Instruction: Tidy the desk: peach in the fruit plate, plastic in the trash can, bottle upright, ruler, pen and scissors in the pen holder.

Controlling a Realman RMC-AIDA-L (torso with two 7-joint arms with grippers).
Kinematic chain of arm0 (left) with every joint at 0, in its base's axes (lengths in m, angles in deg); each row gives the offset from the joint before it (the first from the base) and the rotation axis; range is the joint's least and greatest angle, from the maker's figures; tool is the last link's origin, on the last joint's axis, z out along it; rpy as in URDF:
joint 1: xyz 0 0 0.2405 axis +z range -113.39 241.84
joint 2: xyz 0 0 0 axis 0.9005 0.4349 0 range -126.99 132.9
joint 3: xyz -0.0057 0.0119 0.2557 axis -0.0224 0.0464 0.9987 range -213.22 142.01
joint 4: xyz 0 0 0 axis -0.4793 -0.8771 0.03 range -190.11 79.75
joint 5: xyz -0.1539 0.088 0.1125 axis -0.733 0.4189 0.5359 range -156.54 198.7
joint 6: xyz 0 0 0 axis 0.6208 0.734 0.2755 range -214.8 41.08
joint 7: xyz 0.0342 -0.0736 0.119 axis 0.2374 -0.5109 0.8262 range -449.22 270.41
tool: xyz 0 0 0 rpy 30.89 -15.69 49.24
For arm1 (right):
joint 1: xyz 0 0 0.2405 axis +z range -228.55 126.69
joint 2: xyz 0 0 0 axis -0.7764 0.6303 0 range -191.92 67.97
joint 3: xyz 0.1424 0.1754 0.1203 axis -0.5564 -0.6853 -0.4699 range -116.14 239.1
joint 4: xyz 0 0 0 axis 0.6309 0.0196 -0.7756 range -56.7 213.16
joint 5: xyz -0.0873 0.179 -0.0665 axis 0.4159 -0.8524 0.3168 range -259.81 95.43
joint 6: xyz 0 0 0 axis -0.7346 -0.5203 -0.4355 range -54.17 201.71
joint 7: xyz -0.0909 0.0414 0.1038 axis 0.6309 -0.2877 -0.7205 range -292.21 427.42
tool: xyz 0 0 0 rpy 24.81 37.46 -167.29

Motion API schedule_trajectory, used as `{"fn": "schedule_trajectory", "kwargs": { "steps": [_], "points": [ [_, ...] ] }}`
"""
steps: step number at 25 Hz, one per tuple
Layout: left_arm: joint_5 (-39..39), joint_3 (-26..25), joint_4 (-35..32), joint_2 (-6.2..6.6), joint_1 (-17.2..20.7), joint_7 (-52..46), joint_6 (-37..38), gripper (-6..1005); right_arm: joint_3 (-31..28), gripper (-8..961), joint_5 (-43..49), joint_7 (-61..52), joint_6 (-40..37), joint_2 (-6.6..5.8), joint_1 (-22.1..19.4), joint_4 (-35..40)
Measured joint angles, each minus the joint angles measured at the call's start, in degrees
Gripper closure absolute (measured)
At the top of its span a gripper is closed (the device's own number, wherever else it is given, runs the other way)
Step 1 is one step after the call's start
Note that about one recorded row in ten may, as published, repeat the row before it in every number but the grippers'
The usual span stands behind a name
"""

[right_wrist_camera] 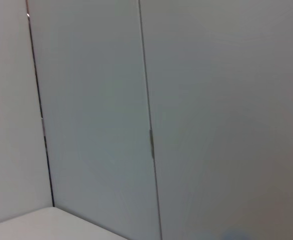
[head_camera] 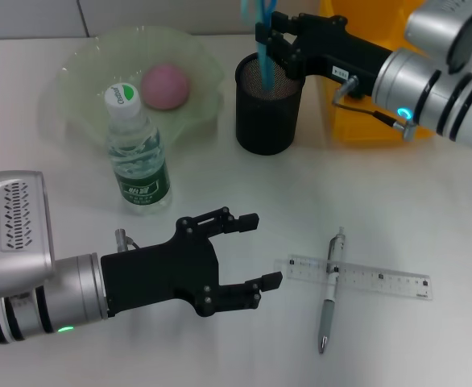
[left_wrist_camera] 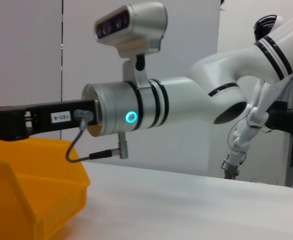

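Right gripper [head_camera: 266, 34] is clenched on the blue scissors [head_camera: 259, 24], lowering them into the black mesh pen holder [head_camera: 268, 105] at far centre. Left gripper [head_camera: 256, 254] waits released, near left. Done, I'd say: peach [head_camera: 166, 86] in fruit plate [head_camera: 83, 72], bottle [head_camera: 137, 153] upright. Left: ruler [head_camera: 365, 276] & pen [head_camera: 331, 290] lie crossed, near right. Yellow trash can [head_camera: 365, 113] far right; contents hidden.

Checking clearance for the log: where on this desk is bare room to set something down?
Bare desk lies right of the clear ruler and grey pen, and between the black mesh pen holder and them. Crowded: green plate, water bottle, left gripper. Right gripper occupies the holder's mouth.
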Motion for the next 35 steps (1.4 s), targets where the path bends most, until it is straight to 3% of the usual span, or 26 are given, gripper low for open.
{"fn": "schedule_trajectory", "kwargs": {
  "steps": [9, 13, 15, 17, 19, 20, 21, 23, 25, 26, 30, 32, 35],
  "points": [
    [0.0, 0.0, 0.0, 0.01, 0.0, 0.1, 0.2, 192, -0.5, 684, 0.0, -1.4, -6.4, -0.07, -4.6, 4.7],
    [-0.1, -0.1, 0.0, 0.11, 0.5, 0.7, 0.1, 192, -0.5, 610, 2.6, -15.6, -11.1, -0.62, -13.8, 20.3],
    [-0.1, -0.1, 0.0, 0.11, 0.5, 0.7, 0.1, 192, -1.2, 558, 8.2, -23.9, -11.4, -0.68, -17.8, 29.4],
    [0.0, -0.1, 0.0, 0.1, 0.8, 1.1, 0.0, 192, -1.6, 505, 11.2, -28.0, -11.6, -0.69, -19.4, 33.5],
    [-0.1, -0.1, 0.0, 0.1, 1.6, 1.5, 0.6, 192, -3.2, 453, 20.7, -38.6, -12.7, -0.7, -21.9, 42.7],
    [0.0, -0.1, 0.0, 0.13, 1.9, 1.5, 1.1, 192, -5.4, 427, 34.5, -52.4, -15.8, -0.7, -22.6, 51.3],
    [0.0, -0.1, 0.0, 0.13, 1.9, 1.5, 1.1, 192, -5.4, 382, 34.5, -52.4, -15.8, -0.7, -22.6, 51.3],
    [0.0, -0.1, 0.0, 0.13, 1.9, 1.5, 1.1, 192, -7.0, 293, 46.0, -62.0, -19.8, -0.84, -21.5, 56.8],
    [0.0, -0.1, -0.1, 0.28, 3.4, 1.5, 2.1, 192, -8.7, 203, 62.8, -72.3, -29.0, -1.48, -16.8, 61.1],
    [0.0, -0.1, -0.1, 0.28, 3.4, 1.5, 2.1, 192, -8.7, 201, 62.8, -72.3, -29.0, -1.48, -16.8, 61.1],
    [0.1, -0.1, -0.1, 0.46, 4.2, 1.2, 2.5, 192, -8.8, 192, 77.0, -75.0, -43.2, -2.14, -9.6, 61.2],
    [0.1, -0.1, -0.1, 0.53, 4.4, 1.2, 2.5, 192, -8.3, 188, 78.7, -74.2, -45.1, -2.13, -8.7, 61.4],
    [0.1, -0.1, 0.0, 0.63, 4.5, 1.0, 2.5, 192, -4.3, 182, 84.4, -72.4, -50.0, -1.14, -6.0, 61.6]
  ]
}}
